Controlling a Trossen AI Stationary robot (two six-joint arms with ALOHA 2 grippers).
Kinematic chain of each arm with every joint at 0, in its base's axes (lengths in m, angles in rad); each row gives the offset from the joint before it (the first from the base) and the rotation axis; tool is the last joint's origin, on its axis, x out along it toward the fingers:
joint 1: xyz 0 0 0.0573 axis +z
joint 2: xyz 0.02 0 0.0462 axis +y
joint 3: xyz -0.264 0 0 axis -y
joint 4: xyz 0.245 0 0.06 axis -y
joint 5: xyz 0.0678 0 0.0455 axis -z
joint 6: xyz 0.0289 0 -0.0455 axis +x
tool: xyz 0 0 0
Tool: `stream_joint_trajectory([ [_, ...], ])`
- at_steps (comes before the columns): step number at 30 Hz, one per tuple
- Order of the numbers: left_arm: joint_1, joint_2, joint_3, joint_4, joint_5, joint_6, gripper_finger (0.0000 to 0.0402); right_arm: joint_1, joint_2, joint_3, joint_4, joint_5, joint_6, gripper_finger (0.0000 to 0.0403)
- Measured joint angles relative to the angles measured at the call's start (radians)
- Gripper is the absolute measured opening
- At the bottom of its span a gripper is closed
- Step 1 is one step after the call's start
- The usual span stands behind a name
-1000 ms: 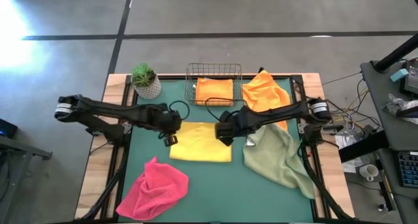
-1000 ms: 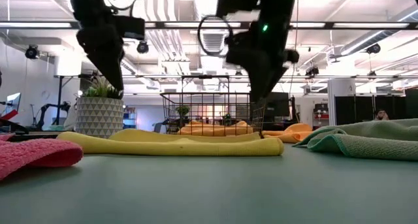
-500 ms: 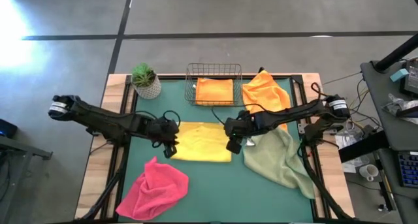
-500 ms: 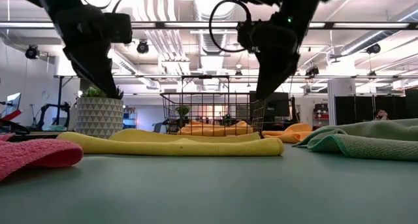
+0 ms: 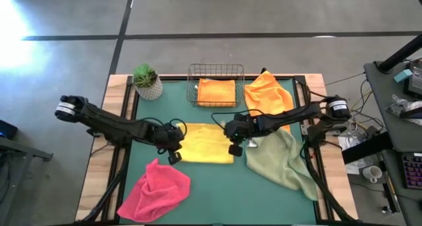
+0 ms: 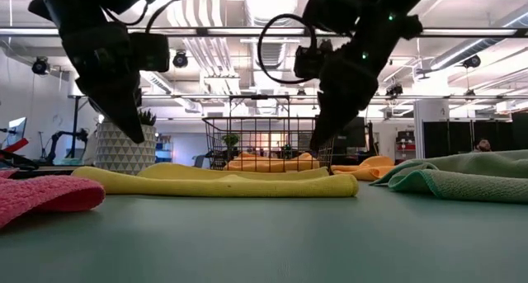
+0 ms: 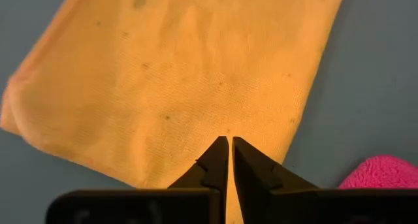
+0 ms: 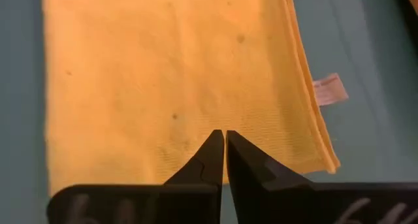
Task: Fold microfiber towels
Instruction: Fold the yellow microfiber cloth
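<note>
Grey concrete floor (image 5: 264, 12) around the table; ceiling strip lights (image 6: 462, 31) overhead.

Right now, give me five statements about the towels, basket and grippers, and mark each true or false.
1. The yellow towel lies flat between the two grippers. True.
2. The left gripper is wide open. False: its fingers are shut, at the towel's near left corner.
3. The wire basket holds a folded orange towel. True.
4. The pink towel is in the basket. False: it lies crumpled at the table's near left.
5. The right gripper is shut on the sage green towel. False: it is shut, but over the yellow towel's near right corner.
</note>
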State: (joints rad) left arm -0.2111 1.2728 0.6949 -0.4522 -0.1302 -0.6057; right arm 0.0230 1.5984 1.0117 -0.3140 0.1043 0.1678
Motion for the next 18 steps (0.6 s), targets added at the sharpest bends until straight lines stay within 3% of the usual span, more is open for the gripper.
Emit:
stream_joint_trajectory([
  [18, 0.011, 0.231, 0.011, 0.031, 0.015, -0.043, 0.0, -0.065, 0.109, -0.011, 0.058, -0.01, 0.041, 0.0008],
])
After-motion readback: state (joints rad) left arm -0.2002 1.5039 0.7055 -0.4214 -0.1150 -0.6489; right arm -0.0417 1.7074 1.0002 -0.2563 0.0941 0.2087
